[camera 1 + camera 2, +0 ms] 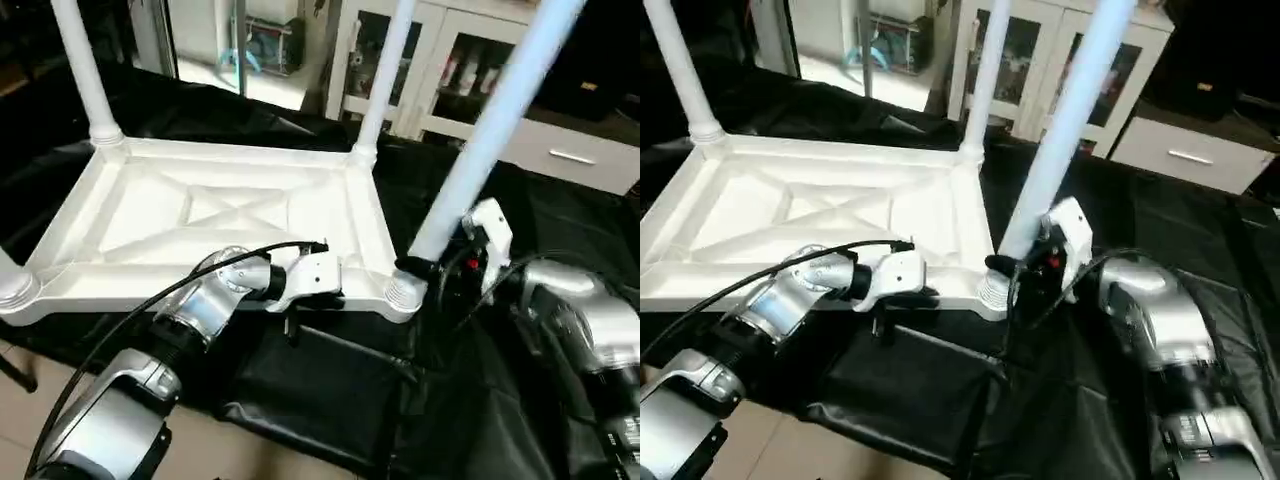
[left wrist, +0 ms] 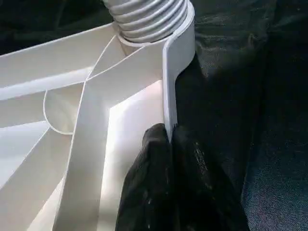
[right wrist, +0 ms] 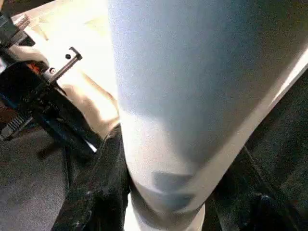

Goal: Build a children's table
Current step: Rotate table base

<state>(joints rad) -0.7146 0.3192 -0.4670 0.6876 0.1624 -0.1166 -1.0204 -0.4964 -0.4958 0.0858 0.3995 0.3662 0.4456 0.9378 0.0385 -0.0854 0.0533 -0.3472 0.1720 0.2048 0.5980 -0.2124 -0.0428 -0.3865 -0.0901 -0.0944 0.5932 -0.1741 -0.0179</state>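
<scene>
Right claw (image 1: 425,262) around tilted leg (image 1: 490,125), forearm low.

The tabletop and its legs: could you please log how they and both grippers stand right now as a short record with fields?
tabletop: upside down on black cloth, ribbed underside facing up
far legs: upright in the two far corner sockets
near-right leg: leaning in its corner socket
left gripper: shut on the tabletop's near rim
right gripper: closed around the near-right leg's lower end
surroundings: white cabinet behind
</scene>
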